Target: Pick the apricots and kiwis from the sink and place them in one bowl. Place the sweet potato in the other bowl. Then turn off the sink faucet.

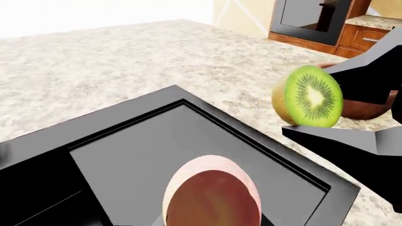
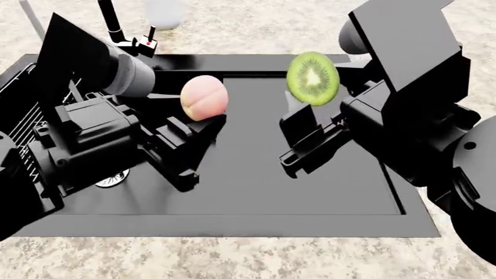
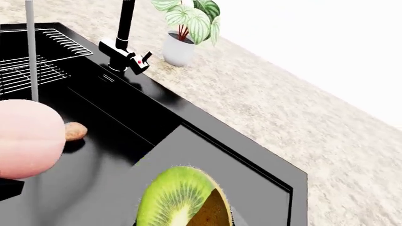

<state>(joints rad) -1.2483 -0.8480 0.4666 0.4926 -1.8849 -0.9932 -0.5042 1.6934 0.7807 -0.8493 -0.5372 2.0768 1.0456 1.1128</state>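
Note:
In the head view my left gripper [image 2: 197, 122] is shut on a round pinkish peach [image 2: 204, 97], held above the flat drainboard of the black sink [image 2: 232, 224]. Beside it my right gripper [image 2: 316, 111] is shut on a cut green kiwi [image 2: 313, 78], pale face showing. The left wrist view shows the peach [image 1: 212, 193] close up, the kiwi [image 1: 308, 96] between the right fingers [image 1: 339, 139], and a reddish-brown bowl [image 1: 370, 108] on the counter behind it. The faucet [image 3: 125, 33] stands at the sink's back with its red-marked lever [image 3: 142, 61]. A brownish-orange lump [image 3: 76, 132] lies in the basin; I cannot tell what it is.
A thin stream of water [image 3: 29, 52] falls into the basin. A steel wire rack [image 3: 37, 66] spans the basin's far side, and a chrome drain [image 2: 112, 181] shows below my left arm. A potted plant [image 3: 180, 47] stands on the speckled counter [image 1: 125, 61] behind the faucet.

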